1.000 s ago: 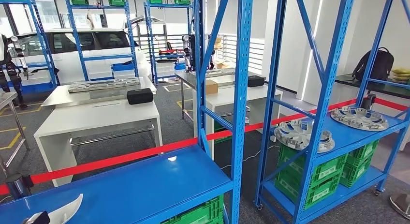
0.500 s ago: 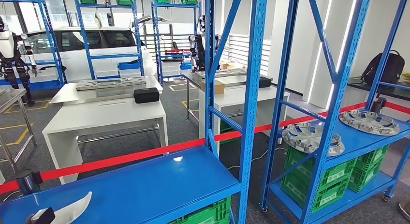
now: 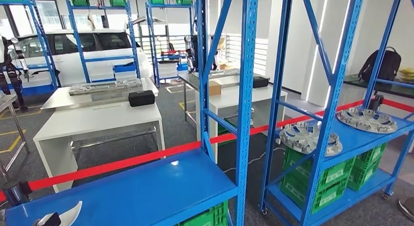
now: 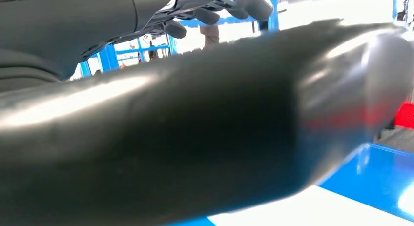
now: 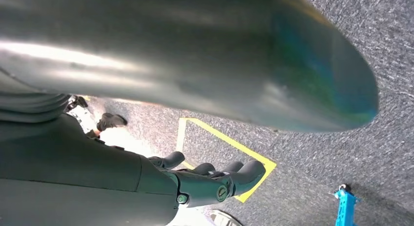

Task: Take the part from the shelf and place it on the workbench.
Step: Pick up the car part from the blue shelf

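Down in the near corner of the blue shelf (image 3: 146, 187) the left hand (image 3: 49, 219) sits right against the pale curved part (image 3: 68, 214), though whether its fingers grip it I cannot tell. The right hand (image 5: 215, 179) hangs over grey carpet with a yellow floor line (image 5: 229, 145), fingers loosely curled, holding nothing. Beyond the red barrier tape (image 3: 146, 157) stands the white tabletop (image 3: 97, 119).

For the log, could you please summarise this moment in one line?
left hand: at part | right hand: empty | workbench: not reached
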`<state>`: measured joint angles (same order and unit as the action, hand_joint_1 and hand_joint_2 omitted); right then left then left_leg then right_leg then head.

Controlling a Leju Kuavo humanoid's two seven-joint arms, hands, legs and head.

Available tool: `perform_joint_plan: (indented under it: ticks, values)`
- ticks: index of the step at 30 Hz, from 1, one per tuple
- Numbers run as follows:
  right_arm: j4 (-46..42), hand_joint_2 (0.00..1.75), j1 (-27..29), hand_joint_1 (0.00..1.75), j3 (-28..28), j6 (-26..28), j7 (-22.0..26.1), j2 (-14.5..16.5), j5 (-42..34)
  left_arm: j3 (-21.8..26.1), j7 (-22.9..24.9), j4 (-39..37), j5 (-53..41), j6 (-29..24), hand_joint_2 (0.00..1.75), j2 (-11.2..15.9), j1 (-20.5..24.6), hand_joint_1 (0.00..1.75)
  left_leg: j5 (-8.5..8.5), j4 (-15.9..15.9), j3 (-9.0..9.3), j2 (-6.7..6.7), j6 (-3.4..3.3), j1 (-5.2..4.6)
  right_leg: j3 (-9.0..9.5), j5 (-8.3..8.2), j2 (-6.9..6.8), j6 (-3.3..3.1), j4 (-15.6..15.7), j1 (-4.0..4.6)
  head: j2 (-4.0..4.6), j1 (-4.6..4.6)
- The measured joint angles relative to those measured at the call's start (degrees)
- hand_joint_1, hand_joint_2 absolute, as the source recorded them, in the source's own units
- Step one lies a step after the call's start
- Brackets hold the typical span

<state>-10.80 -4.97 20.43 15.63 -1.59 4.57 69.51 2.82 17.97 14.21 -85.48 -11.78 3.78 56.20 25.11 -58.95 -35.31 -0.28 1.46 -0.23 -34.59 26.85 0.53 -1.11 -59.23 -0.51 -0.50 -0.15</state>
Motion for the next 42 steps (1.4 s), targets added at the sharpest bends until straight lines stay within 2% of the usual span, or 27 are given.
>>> perform_joint_plan:
  ticks: [2, 4, 5, 6, 8, 9, 10, 11, 13, 14, 15, 18, 25, 27, 28, 29, 30, 32, 33, 34, 37, 42]
  values:
    - [0.00, 0.00, 0.01, 0.00, 0.07, -0.02, 0.00, 0.01, 0.01, 0.01, 0.01, -0.01, 0.00, -0.02, 0.00, 0.01, -0.11, 0.00, 0.17, 0.71, 0.35, -0.07, -0.57, -0.13, 0.10, 0.02, -0.02, 0.64, 0.22, 0.05, 0.00, 0.07]
    - [0.00, 0.00, -0.02, 0.00, 0.10, -0.01, 0.02, 0.02, 0.03, 0.02, 0.02, 0.02, 0.00, -0.03, 0.00, -0.08, -0.16, 0.00, 0.02, 1.11, 0.67, -0.06, -1.24, 0.18, -0.10, 0.58, -0.12, 1.24, -0.45, 0.03, 0.00, 0.16]
    - [0.00, 0.00, -0.07, 0.00, 0.10, 0.01, 0.04, 0.02, 0.05, 0.02, 0.03, 0.03, 0.00, -0.04, 0.00, -0.14, -0.15, 0.00, -0.04, 1.31, 0.87, -0.04, -1.57, 0.37, -0.87, 1.56, -0.18, 1.49, -2.15, 0.05, 0.00, 0.23]
    - [0.00, 0.00, -0.08, 0.00, 0.11, 0.02, 0.03, 0.01, 0.06, 0.03, 0.02, 0.03, 0.01, -0.05, 0.00, -0.21, -0.19, 0.00, -0.02, 1.38, 1.01, 0.01, -1.81, 0.44, -2.39, 3.06, -0.23, 1.68, -5.23, -0.02, 0.00, 0.30]
    - [0.00, 0.00, 0.04, 0.00, 0.14, 0.04, 0.01, -0.01, 0.06, 0.04, -0.01, -0.03, 0.02, -0.08, 0.00, -0.30, -0.46, 0.00, 0.16, 1.31, 1.09, 0.03, -2.10, 0.42, -6.58, 6.20, -0.27, 1.98, -13.14, -0.05, 0.00, 0.40]
    - [0.00, 0.00, 0.15, 0.00, 0.16, 0.04, 0.00, -0.02, 0.06, 0.04, -0.03, -0.08, 0.02, -0.09, 0.00, -0.33, -0.70, 0.00, 0.26, 1.26, 1.11, 0.02, -2.15, 0.41, -8.23, 6.74, -0.27, 2.08, -15.84, -0.08, 0.00, 0.43]
    - [0.00, 0.00, 0.23, 0.00, 0.16, 0.04, 0.03, -0.03, 0.07, 0.05, -0.06, -0.11, 0.02, -0.11, 0.00, -0.36, -0.94, 0.00, 0.38, 1.18, 1.16, 0.00, -2.14, 0.41, -8.80, 6.11, -0.28, 2.12, -16.27, -0.11, 0.00, 0.46]
    - [0.00, 0.00, 0.25, 0.00, 0.16, 0.05, 0.04, -0.03, 0.08, 0.05, -0.11, -0.14, 0.03, -0.15, 0.00, -0.37, -1.13, 0.00, 0.54, 1.06, 1.24, -0.02, -2.08, 0.43, -8.18, 4.46, -0.29, 2.10, -14.34, -0.14, 0.00, 0.50]
    - [0.00, 0.00, 0.16, 0.00, 0.16, 0.08, 0.07, -0.04, 0.11, 0.07, -0.20, -0.14, 0.04, -0.29, 0.00, -0.38, -1.30, 0.00, 1.02, 0.66, 1.38, -0.07, -1.69, 0.40, -4.52, 0.46, -0.35, 1.89, -6.23, -0.16, 0.00, 0.53]
    - [0.00, 0.00, 0.10, 0.00, 0.16, 0.09, 0.06, -0.04, 0.13, 0.10, -0.24, -0.14, 0.04, -0.37, 0.00, -0.35, -1.29, 0.00, 1.29, 0.42, 1.38, -0.11, -1.41, 0.31, -2.94, -0.70, -0.35, 1.68, -2.91, -0.13, 0.00, 0.52]
    - [0.00, 0.00, 0.09, 0.00, 0.16, 0.10, 0.06, -0.05, 0.15, 0.15, -0.26, -0.13, 0.04, -0.43, 0.00, -0.32, -1.29, 0.00, 1.48, 0.28, 1.35, -0.13, -1.10, 0.20, -1.97, -1.16, -0.34, 1.45, -0.91, -0.08, 0.00, 0.48]
    - [0.00, 0.00, 0.16, 0.00, 0.16, 0.10, 0.04, -0.05, 0.16, 0.28, -0.28, -0.13, 0.04, -0.46, 0.00, -0.24, -1.28, 0.00, 1.60, 0.31, 1.32, -0.16, -0.64, 0.06, -1.74, -0.99, -0.29, 1.02, -0.34, 0.03, 0.00, 0.35]
    - [0.00, 0.00, 0.19, 0.00, 0.16, 0.10, 0.03, -0.05, 0.15, 0.32, -0.30, -0.13, 0.04, -0.46, 0.00, -0.24, -1.28, 0.00, 1.57, 0.41, 1.36, -0.17, -0.54, 0.06, -1.72, -0.97, -0.28, 0.91, -0.34, 0.08, 0.00, 0.34]
    - [0.00, 0.00, 0.13, 0.00, 0.17, 0.11, 0.04, -0.02, 0.16, 0.43, -0.36, -0.10, 0.04, -0.46, 0.00, -0.25, -1.31, 0.00, 1.83, 0.26, 1.35, -0.14, -0.07, 0.10, -1.50, -1.05, -0.28, 0.41, -0.11, -0.05, 0.00, 0.37]
    - [0.00, 0.00, 0.07, 0.00, 0.18, 0.12, 0.04, -0.01, 0.19, 0.50, -0.40, -0.09, 0.04, -0.46, 0.00, -0.25, -1.32, 0.00, 2.46, -0.65, 0.97, -0.10, 0.28, 0.14, -1.30, -1.07, -0.28, 0.07, 0.06, -0.16, 0.00, 0.28]
    - [0.00, 0.00, 0.04, 0.00, 0.18, 0.12, 0.03, 0.01, 0.21, 0.63, -0.45, -0.13, 0.04, -0.46, 0.00, -0.24, -1.54, 0.00, 4.38, -4.82, -1.11, -0.06, 0.74, 0.24, -1.07, -1.05, -0.27, -0.32, 0.21, -0.28, 0.00, 0.20]
    - [0.00, 0.00, 0.01, 0.00, 0.19, 0.12, 0.02, 0.02, 0.30, 0.79, -0.51, -0.18, 0.05, -0.50, 0.00, -0.20, -1.96, 0.00, 4.10, -5.92, -1.98, -0.01, 0.90, 0.33, -0.76, -0.84, -0.24, -0.46, 0.22, -0.36, 0.00, 0.06]
    - [0.00, 0.00, 0.00, 0.00, 0.19, 0.12, -0.02, 0.01, 0.49, 1.15, -0.60, -0.31, 0.06, -0.65, 0.00, -0.13, -2.75, 0.00, 2.61, -4.85, -2.19, 0.03, 0.75, 0.35, -0.42, -0.34, -0.17, -0.26, 0.02, -0.28, 0.00, -0.11]
    - [0.00, 0.00, -0.04, 0.00, 0.19, 0.13, -0.01, -0.02, 0.57, 1.27, -0.64, -0.31, 0.07, -0.73, 0.00, -0.12, -2.99, 0.00, 0.32, -0.62, -0.34, 0.02, 0.44, 0.34, -0.35, -0.11, -0.14, -0.08, -0.12, -0.12, 0.00, -0.10]
    - [0.00, 0.00, -0.05, 0.00, 0.20, 0.14, -0.01, -0.07, 0.60, 1.35, -0.67, -0.32, 0.07, -0.77, 0.00, -0.12, -3.05, 0.00, 0.20, 0.50, 0.23, 0.00, 0.30, 0.29, -0.38, -0.07, -0.13, -0.12, -0.16, 0.02, 0.00, -0.04]
    - [0.00, 0.00, -0.01, 0.00, 0.21, 0.21, 0.01, -0.20, 0.64, 1.44, -0.97, -0.34, 0.07, -0.85, 0.00, -0.13, -3.26, 0.00, 0.12, 0.69, 0.35, -0.13, 0.03, 0.21, -0.25, -0.21, -0.16, -0.36, 0.12, 0.18, 0.00, 0.18]
    - [0.00, 0.00, -0.06, 0.00, 0.37, 0.43, -0.01, -0.30, 0.67, 1.70, -2.06, -0.35, 0.09, -1.56, 0.00, -0.13, -3.31, 0.00, 0.20, 0.67, 0.35, -0.29, -0.61, 0.12, 0.17, -0.45, -0.27, 0.21, 0.82, 0.13, 0.00, 0.32]
